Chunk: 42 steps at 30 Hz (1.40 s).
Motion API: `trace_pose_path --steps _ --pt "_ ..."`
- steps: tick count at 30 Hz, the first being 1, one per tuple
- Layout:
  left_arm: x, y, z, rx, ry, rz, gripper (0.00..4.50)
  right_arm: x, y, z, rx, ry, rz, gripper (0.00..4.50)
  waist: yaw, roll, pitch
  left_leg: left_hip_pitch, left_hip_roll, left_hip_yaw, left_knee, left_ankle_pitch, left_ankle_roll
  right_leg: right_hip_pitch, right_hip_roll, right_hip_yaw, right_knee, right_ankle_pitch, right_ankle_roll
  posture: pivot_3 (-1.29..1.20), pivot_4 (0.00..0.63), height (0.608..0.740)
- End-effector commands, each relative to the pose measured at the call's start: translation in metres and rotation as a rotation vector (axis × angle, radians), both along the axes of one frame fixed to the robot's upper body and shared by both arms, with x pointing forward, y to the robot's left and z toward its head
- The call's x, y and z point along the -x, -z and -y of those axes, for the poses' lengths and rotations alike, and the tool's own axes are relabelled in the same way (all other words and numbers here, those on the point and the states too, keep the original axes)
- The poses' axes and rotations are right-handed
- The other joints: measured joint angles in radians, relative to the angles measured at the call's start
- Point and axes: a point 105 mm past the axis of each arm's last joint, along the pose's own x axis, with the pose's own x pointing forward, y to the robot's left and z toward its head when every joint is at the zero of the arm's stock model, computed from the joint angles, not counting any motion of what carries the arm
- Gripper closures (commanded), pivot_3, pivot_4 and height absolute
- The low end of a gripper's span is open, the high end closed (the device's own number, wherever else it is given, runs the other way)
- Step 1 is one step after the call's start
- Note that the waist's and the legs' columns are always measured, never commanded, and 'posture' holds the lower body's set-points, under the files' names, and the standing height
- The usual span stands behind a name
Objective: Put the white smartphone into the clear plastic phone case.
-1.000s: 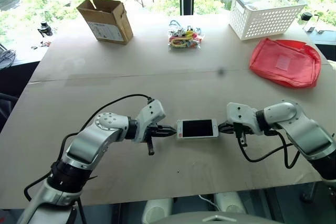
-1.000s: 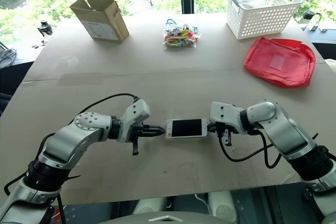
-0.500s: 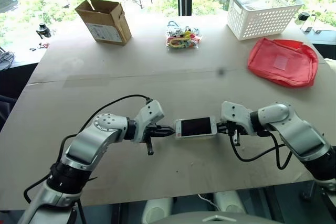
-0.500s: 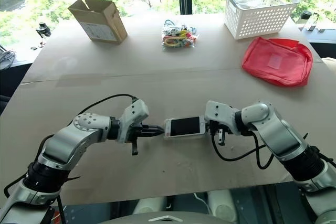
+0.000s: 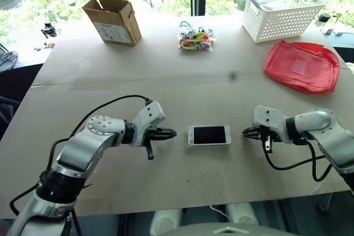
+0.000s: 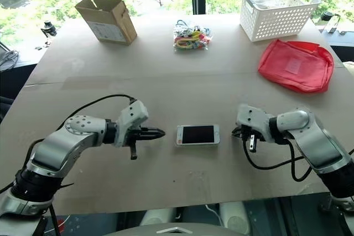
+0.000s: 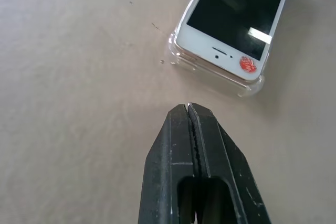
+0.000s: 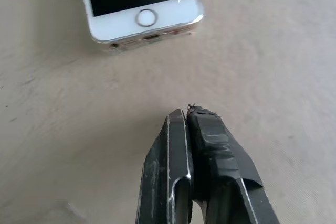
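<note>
The white smartphone [image 5: 208,135] lies flat, screen up, near the table's front, midway between my two grippers. In the left wrist view the clear plastic phone case [image 7: 251,86] shows as a glossy rim around the phone's [image 7: 236,19] end, with the phone sitting inside it. My left gripper [image 5: 171,134] is shut and empty, a short gap from the phone's left end. At the other end, my right gripper [image 5: 246,134] is also shut and empty, a little off the home-button end [image 8: 142,17].
A cardboard box [image 5: 112,20] stands at the back left and a bag of coloured bits [image 5: 193,38] at the back middle. A white basket [image 5: 282,11] and a red pouch [image 5: 301,64] lie at the back right. The table's front edge runs just below the arms.
Both grippers have drawn back from the phone's ends, left one leftward, right one rightward. The phone now lies free between them.
</note>
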Motion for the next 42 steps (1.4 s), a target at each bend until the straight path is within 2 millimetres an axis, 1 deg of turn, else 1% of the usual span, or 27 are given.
trace_pose_path --steps 1,2,5,6,10,12,14,18,25,28,30,32,34,38,40,42 --pt "0.003 -0.025 0.020 0.130 0.056 0.046 4.50 0.003 -0.027 -0.012 -0.260 -0.021 0.041 4.37 0.000 0.000 0.000 0.000 0.000 0.000 0.000 0.000 0.000 0.000 0.000 0.000 0.000 0.000 0.000 0.00 0.150 0.740" --pt "0.004 -0.025 0.024 0.148 0.067 0.039 4.50 0.005 -0.028 -0.015 -0.322 -0.029 0.040 4.37 0.000 0.000 0.000 0.000 0.000 0.000 0.000 0.000 0.000 0.000 0.000 0.000 0.000 0.000 0.000 0.00 0.150 0.740" --pt "0.006 -0.014 0.035 0.145 0.093 0.016 4.50 0.010 -0.024 -0.025 -0.497 -0.037 0.023 4.37 -0.001 0.000 0.000 0.000 0.000 0.000 0.000 0.000 0.000 0.000 0.000 0.000 0.000 0.000 0.000 0.00 0.150 0.740" --pt "0.005 -0.011 0.038 0.148 0.096 0.009 4.50 0.010 -0.020 -0.026 -0.531 -0.031 0.022 4.37 -0.001 0.000 0.000 0.000 0.000 0.000 0.000 0.000 0.000 0.000 0.001 0.000 0.000 0.000 0.000 0.00 0.150 0.740" --pt "0.002 0.002 0.047 0.146 0.098 -0.007 4.50 0.011 -0.003 -0.026 -0.625 -0.037 0.030 4.37 -0.001 0.000 0.000 0.000 -0.001 0.000 0.000 0.000 0.000 0.000 0.000 0.001 0.001 0.000 0.000 0.00 0.150 0.740" --pt "0.002 0.010 0.049 0.122 0.106 -0.011 4.50 0.011 0.012 -0.026 -0.605 -0.034 0.015 4.37 -0.001 0.000 0.000 0.001 -0.001 0.001 0.000 0.000 0.000 0.001 0.000 0.001 0.001 0.000 0.000 0.00 0.150 0.740" --pt "0.003 0.014 0.049 0.109 0.110 -0.018 4.50 0.009 0.021 -0.025 -0.594 -0.022 0.012 4.37 -0.003 0.000 0.000 0.001 -0.001 0.001 0.000 0.000 0.000 0.000 0.001 0.001 0.001 0.000 0.000 0.00 0.150 0.740" --pt "0.006 0.019 0.043 0.086 0.100 -0.032 4.50 0.009 0.030 -0.022 -0.563 -0.025 0.002 4.37 -0.005 0.000 0.000 0.002 -0.001 0.001 0.000 0.000 0.000 0.000 0.001 0.002 0.002 0.000 0.000 0.00 0.150 0.740" --pt "0.009 0.022 0.035 0.068 0.087 -0.037 4.50 0.013 0.034 -0.022 -0.533 -0.054 -0.027 4.37 -0.002 0.000 0.000 0.002 0.000 0.001 0.000 0.000 0.000 0.001 0.001 0.002 0.002 0.000 0.000 0.00 0.150 0.740" --pt "0.004 0.014 0.032 0.092 0.066 -0.007 4.50 0.015 0.037 -0.025 -0.518 -0.063 -0.044 4.37 -0.003 0.000 0.000 0.002 0.000 0.001 0.000 0.000 0.000 0.001 0.001 0.002 0.002 0.000 0.000 0.00 0.150 0.740" --pt "0.000 0.003 0.029 0.111 0.047 0.018 4.50 0.016 0.039 -0.026 -0.507 -0.065 -0.044 4.37 -0.004 0.000 0.000 0.002 0.000 0.001 0.000 0.000 0.000 0.001 0.001 0.002 0.002 0.000 0.000 0.00 0.150 0.740" --pt "-0.002 -0.005 0.022 0.105 0.031 0.039 4.50 0.015 0.038 -0.026 -0.508 -0.062 -0.036 4.37 -0.004 0.000 0.000 0.002 0.000 0.001 0.000 0.000 0.000 0.000 0.001 0.002 0.002 0.000 0.000 0.00 0.150 0.740" --pt "-0.002 -0.007 0.013 0.079 0.017 0.046 4.50 0.014 0.035 -0.024 -0.515 -0.055 -0.030 4.37 -0.005 0.000 0.000 0.002 0.000 0.001 0.000 0.000 0.000 0.000 0.002 0.001 0.002 0.000 0.000 0.00 0.150 0.740" --pt "0.004 -0.002 -0.005 0.023 0.000 0.012 4.50 0.014 0.034 -0.021 -0.504 -0.052 -0.036 4.37 -0.006 0.000 0.000 0.002 0.000 0.001 0.000 0.000 0.000 0.000 0.001 0.002 0.002 0.000 0.000 0.00 0.150 0.740" --pt "0.006 0.004 -0.008 0.001 0.003 -0.001 4.50 0.016 0.035 -0.023 -0.501 -0.061 -0.043 4.37 -0.004 0.000 0.000 0.002 0.000 0.001 0.000 0.000 0.000 0.000 0.001 0.002 0.001 0.000 0.000 0.00 0.150 0.740" --pt "0.008 0.008 -0.005 -0.003 0.012 -0.008 4.50 0.017 0.035 -0.025 -0.501 -0.069 -0.050 4.37 -0.002 0.000 0.000 0.002 0.000 0.001 0.000 0.000 0.000 0.000 0.001 0.002 0.001 0.000 0.000 0.00 0.150 0.740"
